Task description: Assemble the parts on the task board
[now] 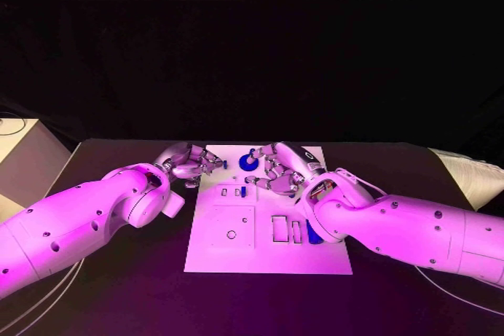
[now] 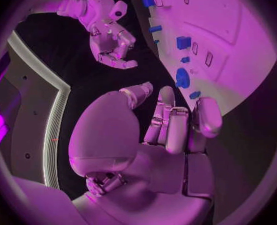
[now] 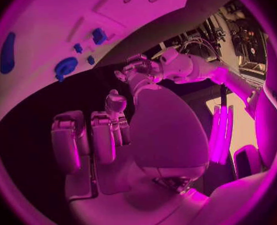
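Observation:
The white task board (image 1: 215, 259) lies in the middle of the black table. A round blue part (image 1: 249, 162) sits near its far edge, a small blue part (image 1: 240, 192) stands further in, and a long blue part (image 1: 313, 231) lies by my right forearm. My left hand (image 1: 189, 165) hovers at the board's far left corner, fingers apart and holding nothing. My right hand (image 1: 275, 173) hangs over the far middle of the board, just right of the round part, also holding nothing. The left wrist view has my left hand (image 2: 170, 122), the round part (image 2: 183, 78) and my right hand (image 2: 110, 40).
Several rectangular slots and a round hole (image 1: 231, 235) mark the board's near half. A pale box (image 1: 23, 157) stands off the table at the far left. In the right wrist view, my right hand (image 3: 104, 137) faces the board (image 3: 57, 15), the round part (image 3: 66, 66) and my left hand (image 3: 138, 74).

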